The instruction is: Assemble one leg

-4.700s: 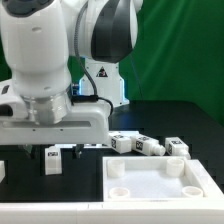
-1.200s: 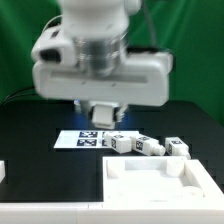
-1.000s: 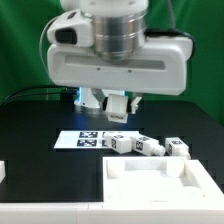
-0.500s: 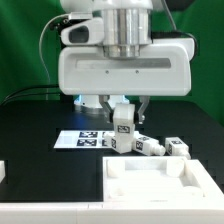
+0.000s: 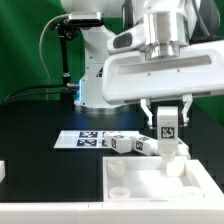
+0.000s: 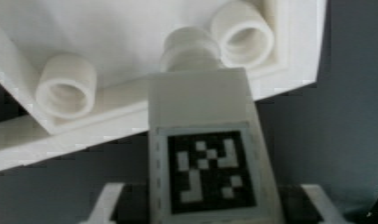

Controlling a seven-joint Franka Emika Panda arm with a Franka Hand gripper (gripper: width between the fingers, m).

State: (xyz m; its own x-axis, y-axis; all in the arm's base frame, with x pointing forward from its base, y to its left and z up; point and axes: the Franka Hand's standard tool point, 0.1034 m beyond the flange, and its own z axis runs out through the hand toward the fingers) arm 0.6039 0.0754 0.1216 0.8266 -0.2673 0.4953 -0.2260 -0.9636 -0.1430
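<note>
My gripper [image 5: 167,121] is shut on a leg [image 5: 167,140], a white square-sided stub with a black-and-white tag. It hangs upright over the far right corner of the large flat white panel [image 5: 140,195], just above the corner socket [image 5: 174,170]. In the wrist view the leg [image 6: 207,140] fills the middle, its tag facing the camera, its round peg [image 6: 189,45] pointing at the panel [image 6: 97,35] between two round sockets [image 6: 248,38]. The fingers [image 6: 118,200] press on both its sides.
Other legs [image 5: 128,144] lie in a row behind the panel. The marker board [image 5: 85,138] lies flat to the exterior view's left of them. A white part [image 5: 3,170] shows at the left edge. The robot base [image 5: 95,70] stands at the back.
The arm has picked up the leg that stood alone at the exterior view's left and carried it right, to above the panel's far right corner.
</note>
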